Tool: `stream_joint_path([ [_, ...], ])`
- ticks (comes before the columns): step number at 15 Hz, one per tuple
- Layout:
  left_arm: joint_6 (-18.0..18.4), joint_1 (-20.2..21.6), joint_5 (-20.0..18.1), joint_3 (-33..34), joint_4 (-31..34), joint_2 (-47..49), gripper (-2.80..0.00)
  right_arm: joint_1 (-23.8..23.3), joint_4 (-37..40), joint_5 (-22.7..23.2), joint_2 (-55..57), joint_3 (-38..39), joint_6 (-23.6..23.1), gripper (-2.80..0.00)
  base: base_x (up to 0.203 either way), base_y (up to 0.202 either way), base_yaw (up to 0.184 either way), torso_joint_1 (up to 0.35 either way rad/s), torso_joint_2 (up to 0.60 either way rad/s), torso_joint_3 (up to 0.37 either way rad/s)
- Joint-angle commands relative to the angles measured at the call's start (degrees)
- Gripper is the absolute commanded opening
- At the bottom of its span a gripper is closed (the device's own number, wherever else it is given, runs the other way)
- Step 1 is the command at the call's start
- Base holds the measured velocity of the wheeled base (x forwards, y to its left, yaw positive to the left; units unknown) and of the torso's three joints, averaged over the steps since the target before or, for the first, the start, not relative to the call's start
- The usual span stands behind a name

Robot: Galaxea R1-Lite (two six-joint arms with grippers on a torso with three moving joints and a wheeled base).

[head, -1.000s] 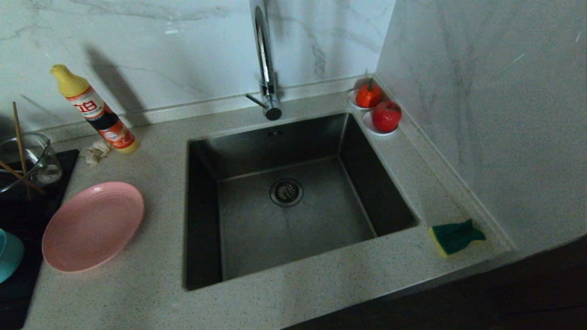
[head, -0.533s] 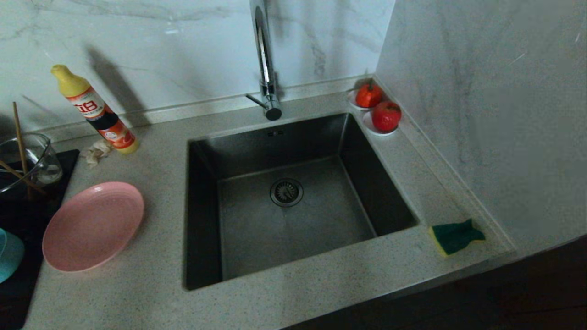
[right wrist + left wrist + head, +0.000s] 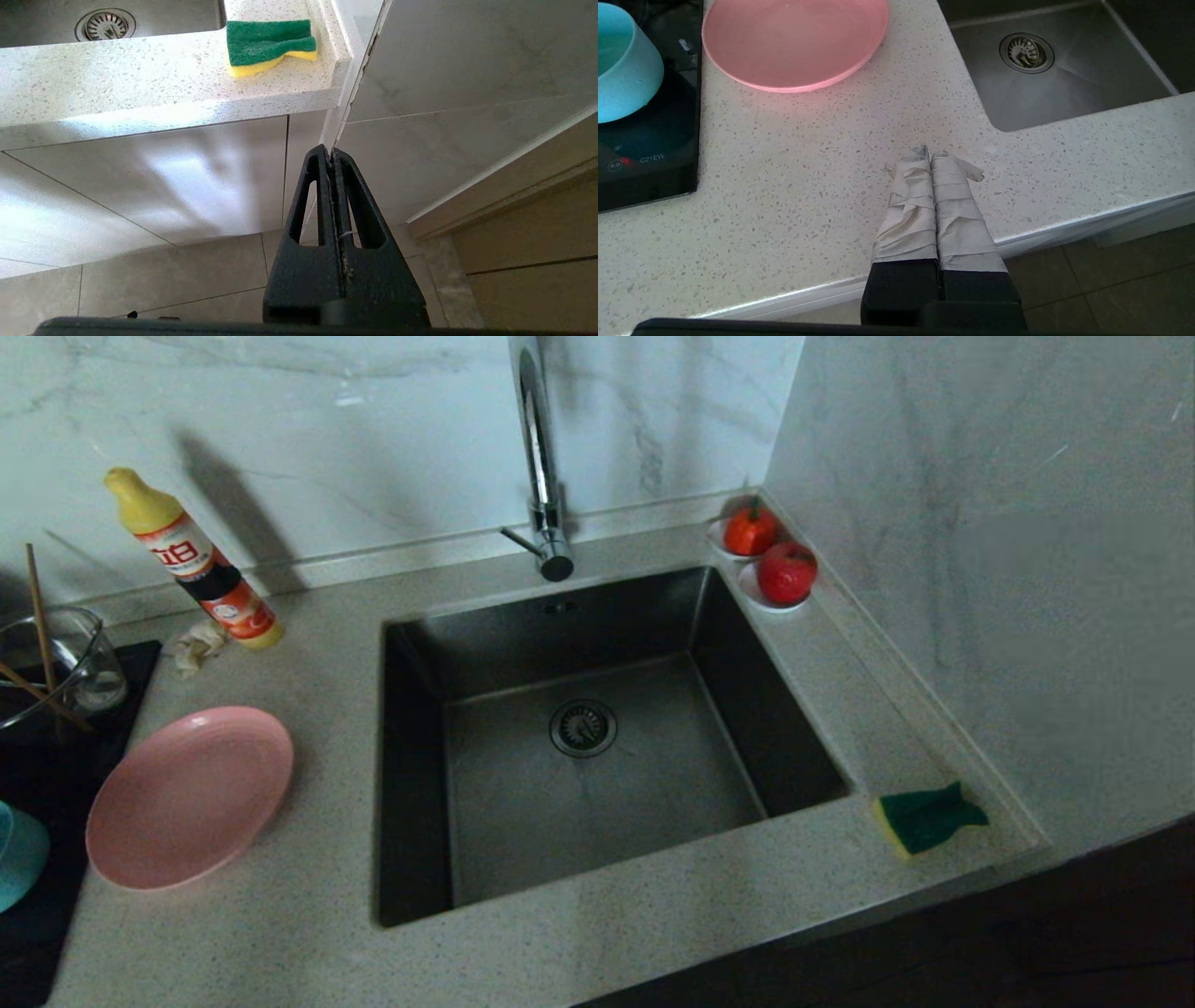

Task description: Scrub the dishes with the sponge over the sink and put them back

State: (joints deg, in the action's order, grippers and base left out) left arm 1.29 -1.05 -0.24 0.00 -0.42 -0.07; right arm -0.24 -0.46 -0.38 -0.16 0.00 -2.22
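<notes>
You see that nothing is scrubbed yet, and both arms are parked above counter height, in front of the edge, outside the head view. The left gripper point(image 3: 930, 156) has its tape-wrapped fingers pressed together and holds nothing; it hangs before the counter front, facing the pink plate point(image 3: 189, 795). The right gripper point(image 3: 331, 153) is also closed and empty, above counter height, in front of the corner where the sponge point(image 3: 929, 818) lies.

The layout probably decides the roles. The sponge rests green side up on the countertop point(image 3: 653, 933), just to the right of the sink point(image 3: 597, 775) and near the side wall, so the right arm reaches it easily. The plate lies flat on the counter left of the sink, and the teal bowl point(image 3: 623, 65) sits on the black cooktop point(image 3: 649, 154) beside it, on the left arm's side. The sink between them is bare, with its drain point(image 3: 583, 727) in the middle and the faucet point(image 3: 540, 457) behind. I judge you must open the right fingers first, before going to the sponge.
</notes>
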Motion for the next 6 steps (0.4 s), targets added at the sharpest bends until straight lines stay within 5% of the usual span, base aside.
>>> stream_joint_path([
  [1,0.03,-0.01,-0.02,0.0,-0.02,-0.1,-2.8,-0.02,-0.06,-0.06,0.16,0.09,0.54,-2.8,0.0,0.0,0.0,0.0,0.0,0.0],
  [6,0.03,-0.01,-0.02,0.0,-0.02,-0.1,-2.8,-0.02,0.02,0.0,0.16,0.0,1.17,-2.8,0.0,0.0,0.0,0.0,0.0,0.0],
])
